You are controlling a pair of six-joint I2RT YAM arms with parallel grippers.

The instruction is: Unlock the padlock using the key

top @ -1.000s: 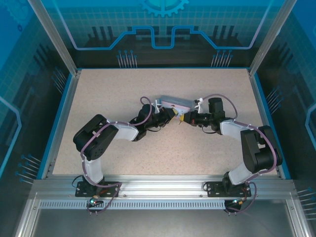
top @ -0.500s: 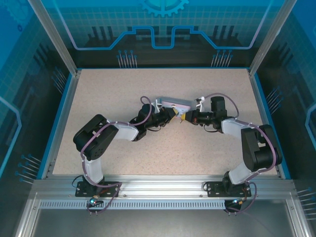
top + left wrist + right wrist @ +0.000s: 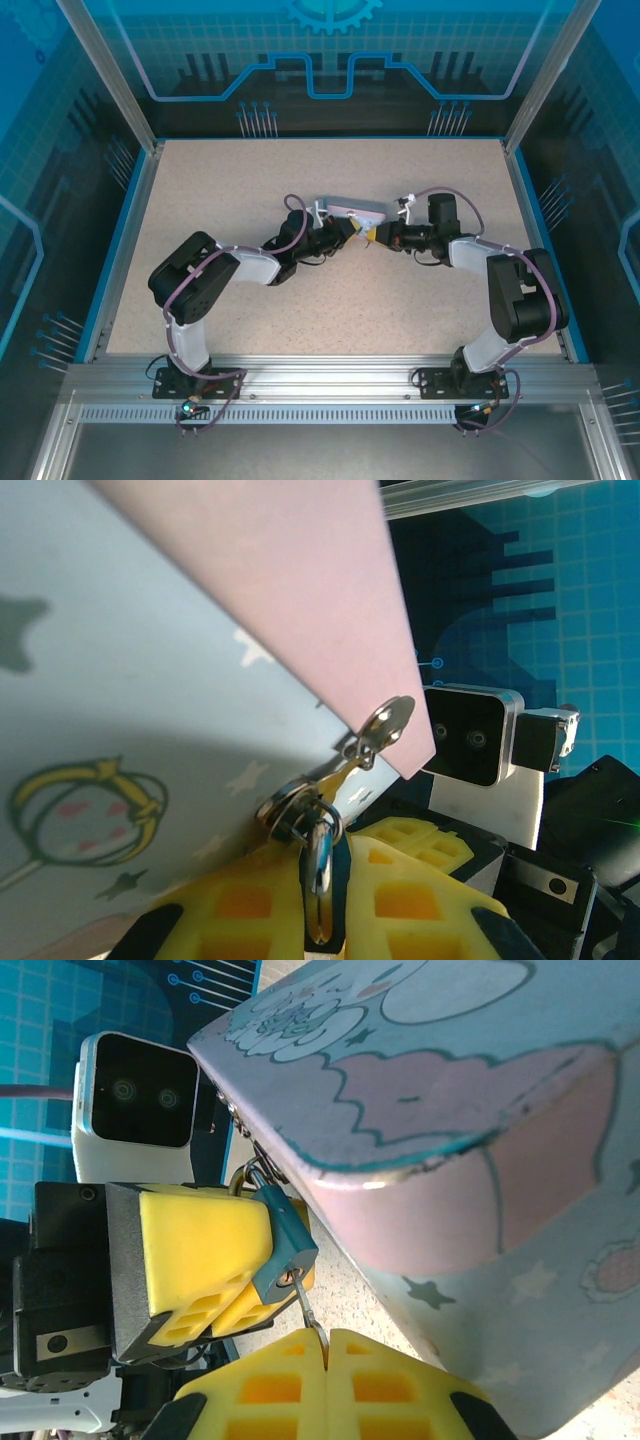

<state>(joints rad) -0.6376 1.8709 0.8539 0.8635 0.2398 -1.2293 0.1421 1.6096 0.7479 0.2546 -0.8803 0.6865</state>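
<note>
**Padlock (image 3: pixel 283 1245) pinched on one side, key (image 3: pixel 310 1317) touching its base**

So the padlock is the tiny teal-blue one hanging off the latch on the edge of the pastel cartoon tin (image 3: pixel 480 1080). From overhead, the tin sits roughly mid-desk (image 3: pixel 230 180). The left end effector (image 3: pixel 322 880) is clamped right on the padlock. Its yellow fingers (image 3: pixel 195 1250) press against either side of the body, and the shackle is hooked up through the latch loop.

The right end effector (image 3: pixel 327 1348) has its fingers squeezed together on the key. That's just a thin dark sliver poking out from between the tips. The key's far end touches the bottom face of the padlock, but I honestly can't tell how far into the keyhole it goes.

From above, both arms reach in from their own sides, and the two end effectors sit almost tip to tip, just beside the tin's near edge. In the left wrist view, a silvery latch tab (image 3: pixel 385 725) stands in front of the tin's pink face. Just below the tab, a small ring sits right above the fingers.
</note>
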